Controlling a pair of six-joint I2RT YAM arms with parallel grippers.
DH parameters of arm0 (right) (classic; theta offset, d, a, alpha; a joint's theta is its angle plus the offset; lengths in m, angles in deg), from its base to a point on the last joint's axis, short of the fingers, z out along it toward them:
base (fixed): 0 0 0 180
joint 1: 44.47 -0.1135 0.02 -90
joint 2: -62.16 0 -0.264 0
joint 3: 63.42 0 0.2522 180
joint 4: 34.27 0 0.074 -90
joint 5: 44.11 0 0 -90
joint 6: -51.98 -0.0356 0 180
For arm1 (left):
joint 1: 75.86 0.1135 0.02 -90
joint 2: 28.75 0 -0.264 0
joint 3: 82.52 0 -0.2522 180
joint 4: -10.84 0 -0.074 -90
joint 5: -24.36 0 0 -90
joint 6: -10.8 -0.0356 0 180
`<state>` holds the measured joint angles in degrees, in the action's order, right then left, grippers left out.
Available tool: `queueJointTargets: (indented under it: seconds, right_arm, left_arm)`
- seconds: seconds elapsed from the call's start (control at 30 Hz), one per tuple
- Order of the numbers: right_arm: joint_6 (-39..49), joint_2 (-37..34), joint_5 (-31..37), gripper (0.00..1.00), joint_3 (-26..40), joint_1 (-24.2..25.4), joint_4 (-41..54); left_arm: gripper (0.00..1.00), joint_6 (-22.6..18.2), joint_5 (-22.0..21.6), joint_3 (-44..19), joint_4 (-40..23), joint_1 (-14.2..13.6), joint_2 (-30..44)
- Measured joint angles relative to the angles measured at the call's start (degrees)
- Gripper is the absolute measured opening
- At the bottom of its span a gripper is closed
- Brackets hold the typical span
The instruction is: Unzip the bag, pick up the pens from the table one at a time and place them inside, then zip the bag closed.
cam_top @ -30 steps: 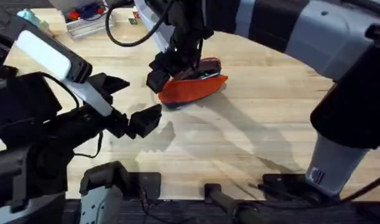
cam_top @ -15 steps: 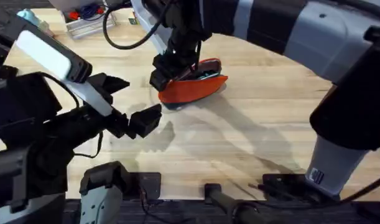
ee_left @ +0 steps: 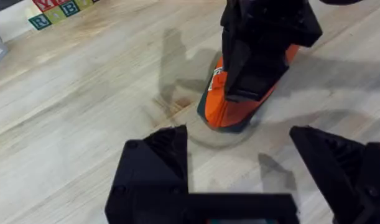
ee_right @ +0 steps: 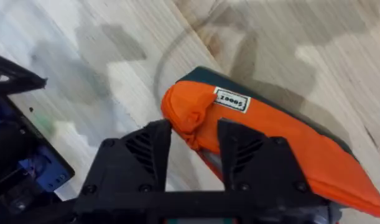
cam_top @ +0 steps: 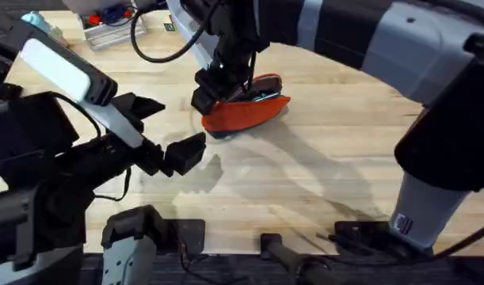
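My right gripper (ee_right: 194,146) is closing at the end of the bag (ee_right: 264,146), the two fingers still apart and not yet pinching the bunched fold of orange fabric beside the small white label (ee_right: 231,99). On the overhead view that gripper (cam_top: 214,91) sits at the bag's nine o'clock end, and the bag (cam_top: 245,111) lies on the table (cam_top: 321,166) at about twelve o'clock from my bases. Its top looks parted, with something dark and teal showing inside, so I judge the unzipping done and the pens probably in; I see none loose on the boards. What is left is the zipping shut. My left gripper (ee_left: 245,168) hangs released, fingers spread wide, near the bag at its seven o'clock and not touching.
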<state>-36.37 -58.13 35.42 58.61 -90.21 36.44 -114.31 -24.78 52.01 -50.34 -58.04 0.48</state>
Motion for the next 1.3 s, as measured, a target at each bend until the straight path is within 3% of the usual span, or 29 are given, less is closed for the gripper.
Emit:
queueJointTargets:
  seconds: [0.27, 0.37, 0.53, 0.63, 1.3]
  right_arm:
    - [0.04, 0.00, -0.27, 0.324, 0.00, -0.02, -0.11]
    - [0.01, 0.00, -0.27, 0.212, 0.00, -0.13, -0.22]
    - [0.04, 0.00, -0.25, 0.143, 0.00, -0.17, -0.71]
    - [0.04, 0.00, -0.19, 0.050, 0.00, -0.22, -1.29]
    - [0.04, 0.00, 0.19, 0.031, 0.00, -0.22, -2.13]
  left_arm:
    - [0.993, 0.00, 0.00, 0.00, 0.00, 0.00, 0.00]
    - [0.993, 0.00, 0.00, 0.00, 0.00, 0.00, 0.00]
    - [0.993, 0.00, 0.00, 0.00, 0.00, 0.00, 0.00]
    - [0.993, 0.00, 0.01, 0.00, 0.00, 0.00, 0.00]
    - [0.993, 0.00, 0.01, 0.00, 0.00, 0.00, 0.00]
